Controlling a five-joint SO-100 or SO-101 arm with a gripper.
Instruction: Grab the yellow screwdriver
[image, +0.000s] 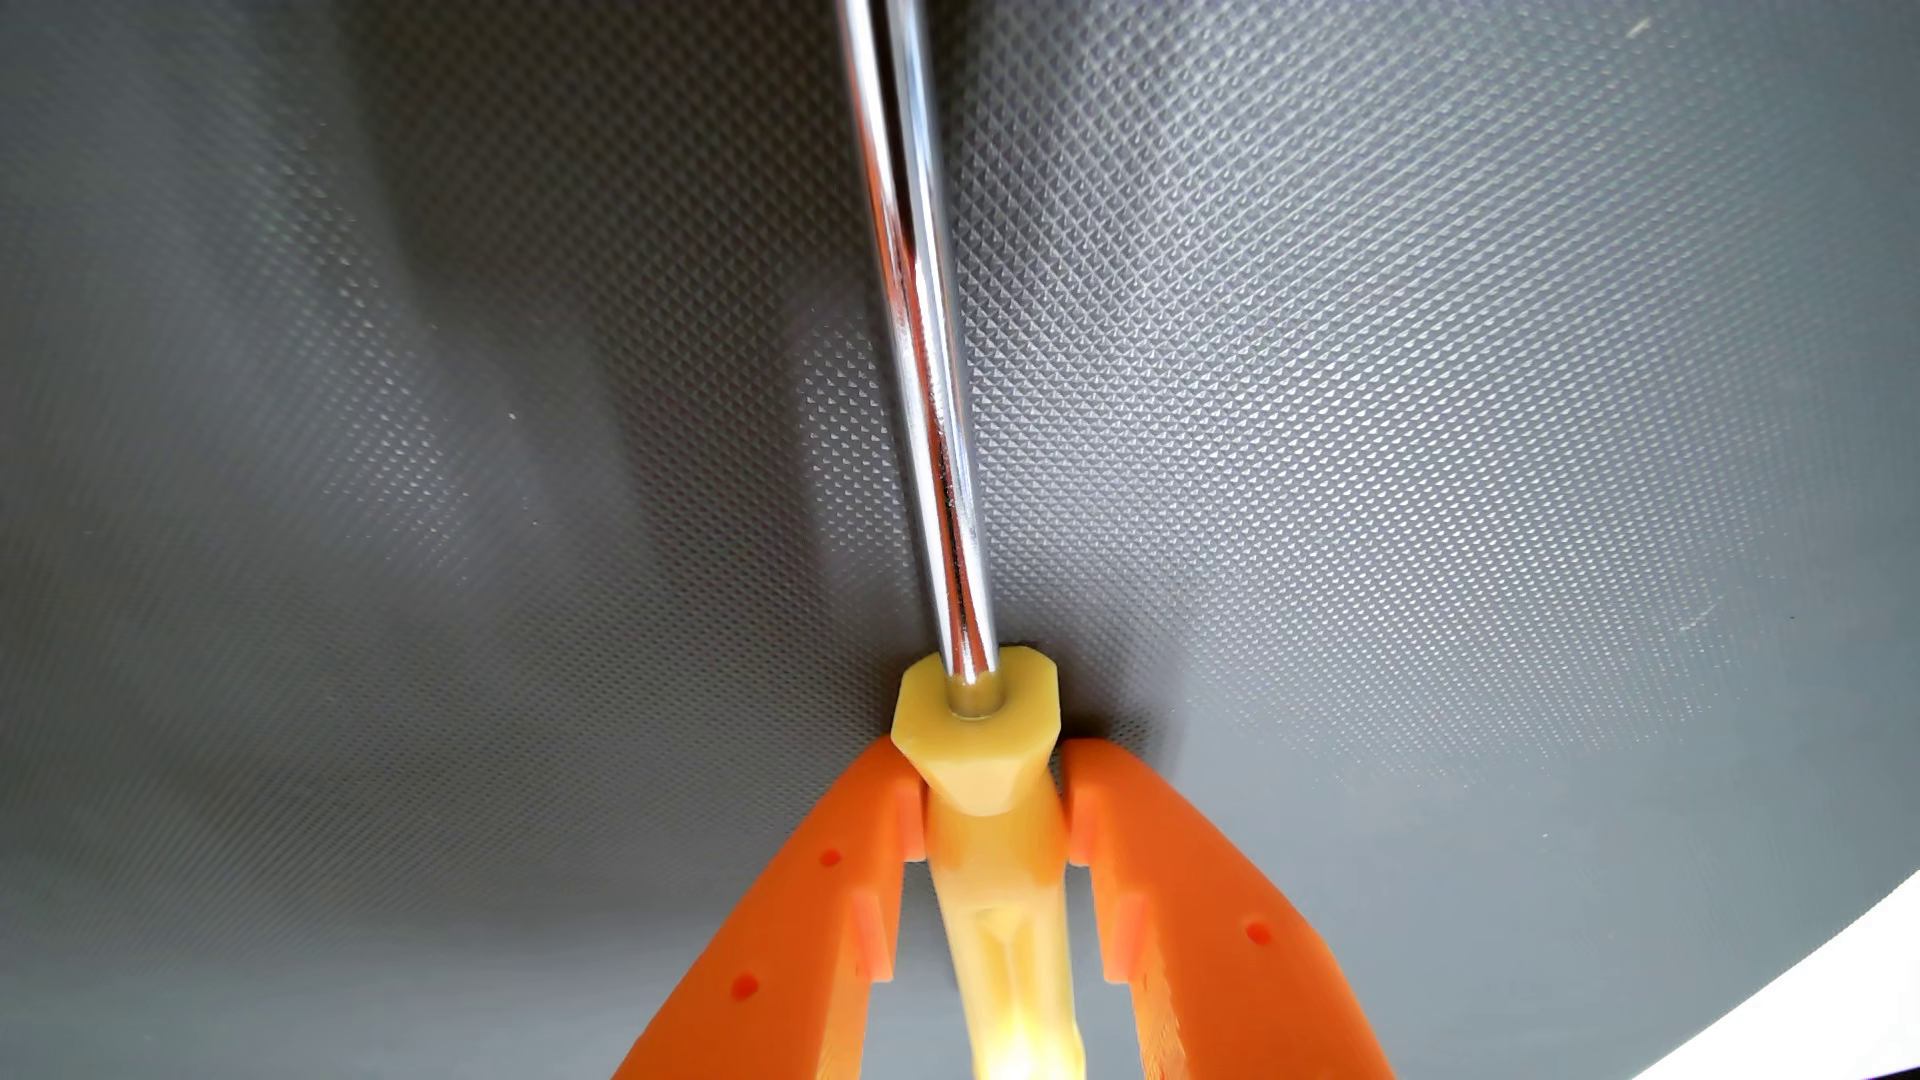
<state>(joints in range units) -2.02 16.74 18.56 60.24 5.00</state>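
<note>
The yellow screwdriver (982, 748) lies along the middle of the wrist view, its translucent yellow handle at the bottom and its chrome shaft (925, 343) running up out of the top edge. My gripper (987, 800) comes in from the bottom with two orange fingers (821, 914). Both fingertips press against the narrow neck of the handle just behind its hexagonal collar, one on each side. The gripper is shut on the handle. The rear of the handle is hidden below the frame edge, and the screwdriver's tip is out of view at the top.
A dark grey mat (1455, 415) with a fine diamond texture lies under everything. Its curved edge meets a white surface (1849, 997) at the bottom right corner.
</note>
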